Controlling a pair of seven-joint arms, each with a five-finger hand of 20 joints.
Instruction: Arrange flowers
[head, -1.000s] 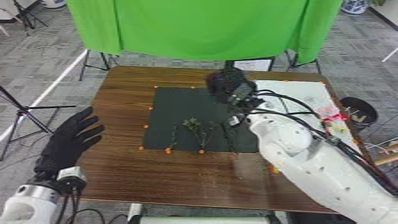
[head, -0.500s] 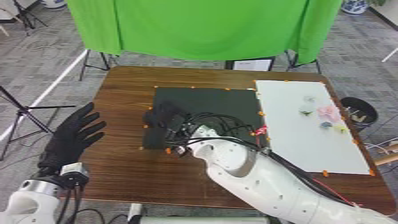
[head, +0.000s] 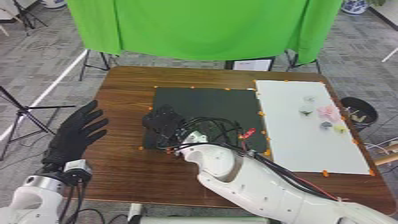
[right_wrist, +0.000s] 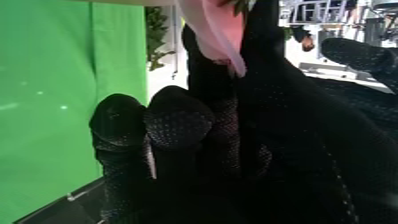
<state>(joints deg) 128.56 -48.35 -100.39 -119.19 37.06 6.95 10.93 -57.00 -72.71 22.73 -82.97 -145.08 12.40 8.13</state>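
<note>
In the head view, the brown wooden table (head: 133, 177) carried a white rectangular board (head: 298, 150) along its right edge. Toward the board's right edge lay a pink flower (head: 328, 111), a grey-blue one (head: 325, 125), a small yellow one (head: 340, 129) and pale, whitish blossoms (head: 306, 111). The placing suggested a supply laid out within the right arm's reach, off the dark flat mat (head: 226, 102), which was judged to be the working ground. Small orange pieces (head: 261, 113) along the mat's edge presumably marked or fixed it. The black-gloved left hand (head: 69, 140) was beside the table's left edge, its fingers straight and apart, evidently clear of the work. The black-gloved right hand (head: 163, 121) was over the mat's left edge; hand, cables and forearm hid whatever lay beneath.

In the right wrist view, a thin, translucent pink petal-like piece (right_wrist: 216, 31) overlapped the right hand's glove, a green leaf (right_wrist: 236, 6) beside it. Both were cut off by the picture's edge. Whether the hand was clamped on them could not be told, the black fabric merging into one dark mass.
</note>
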